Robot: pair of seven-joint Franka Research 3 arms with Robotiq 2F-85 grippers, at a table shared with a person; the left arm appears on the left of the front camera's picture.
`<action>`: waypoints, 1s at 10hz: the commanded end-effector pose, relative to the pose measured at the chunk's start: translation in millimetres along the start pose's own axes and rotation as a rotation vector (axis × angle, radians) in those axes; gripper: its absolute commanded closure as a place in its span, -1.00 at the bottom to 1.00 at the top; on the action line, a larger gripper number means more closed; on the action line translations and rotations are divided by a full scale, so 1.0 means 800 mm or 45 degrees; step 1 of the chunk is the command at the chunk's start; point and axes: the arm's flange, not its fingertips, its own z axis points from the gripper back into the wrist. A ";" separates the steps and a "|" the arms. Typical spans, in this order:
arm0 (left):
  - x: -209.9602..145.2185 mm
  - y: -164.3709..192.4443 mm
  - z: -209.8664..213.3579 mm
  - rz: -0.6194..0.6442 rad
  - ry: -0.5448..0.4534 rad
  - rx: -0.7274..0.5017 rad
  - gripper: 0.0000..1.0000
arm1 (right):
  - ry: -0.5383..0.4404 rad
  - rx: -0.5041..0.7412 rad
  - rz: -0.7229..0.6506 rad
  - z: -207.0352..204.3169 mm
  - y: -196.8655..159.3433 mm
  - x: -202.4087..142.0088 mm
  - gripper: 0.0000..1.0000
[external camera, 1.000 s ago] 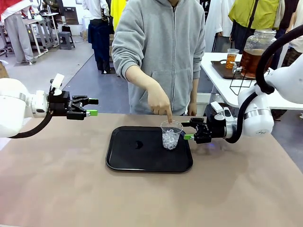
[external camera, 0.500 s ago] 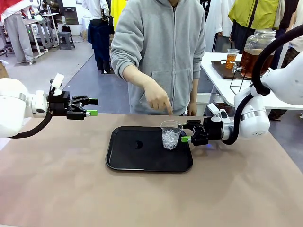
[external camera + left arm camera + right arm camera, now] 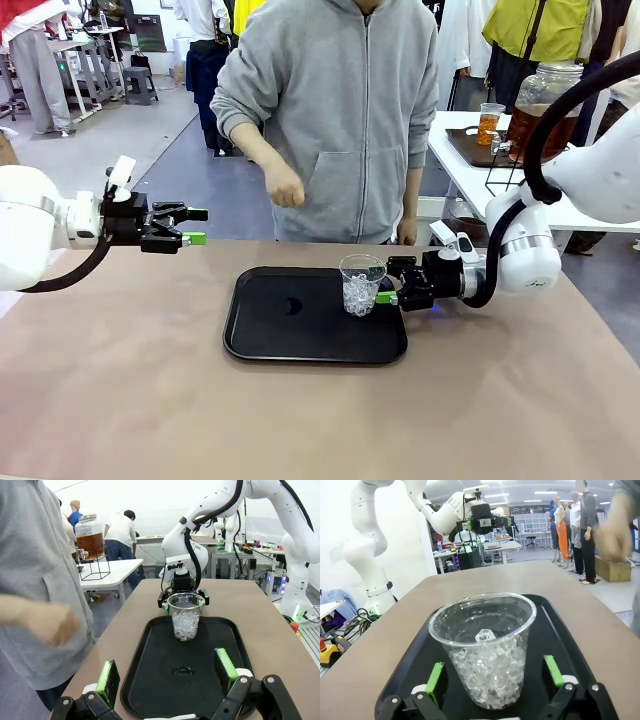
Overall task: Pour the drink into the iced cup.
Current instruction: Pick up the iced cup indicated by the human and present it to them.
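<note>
Left gripper hovers over the table's left side, fingers spread wide. Centre, the iced cup stands upright on the black tray. Right gripper, spread, flanks the cup. Far right, the drink sits in its jar.

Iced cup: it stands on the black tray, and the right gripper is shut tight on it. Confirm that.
One thing is wrong. The iced cup stands on the black tray, but the right gripper is open, not shut on it: a finger on each side, with gaps. The right wrist view shows this.
</note>
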 end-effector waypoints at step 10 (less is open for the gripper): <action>0.003 0.000 0.000 0.003 -0.003 -0.005 -1.00 | 0.003 0.100 -0.005 -0.045 -0.018 0.004 -1.00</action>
